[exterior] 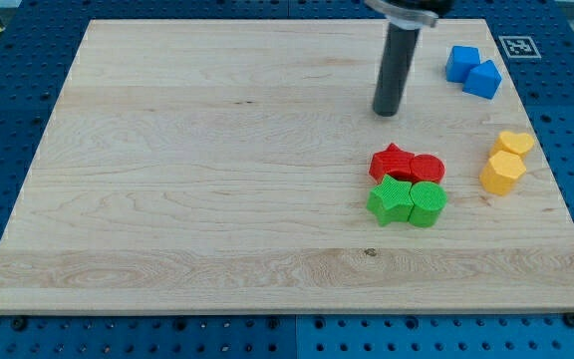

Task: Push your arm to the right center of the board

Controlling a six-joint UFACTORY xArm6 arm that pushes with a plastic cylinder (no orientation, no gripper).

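Observation:
My tip (387, 111) rests on the wooden board (187, 179), right of centre in the upper half. It stands above the red star block (393, 162) and the red round block (428, 168), with a gap between. Below those lie a green star block (391, 200) and a green round block (429, 202), touching them. Two blue blocks (462, 63) (483, 79) sit to the tip's upper right. Two yellow blocks (514, 143) (502, 172) lie near the board's right edge, to the tip's lower right.
The board lies on a blue pegboard table (8, 60). A black-and-white marker tag (518, 46) is off the board's top right corner.

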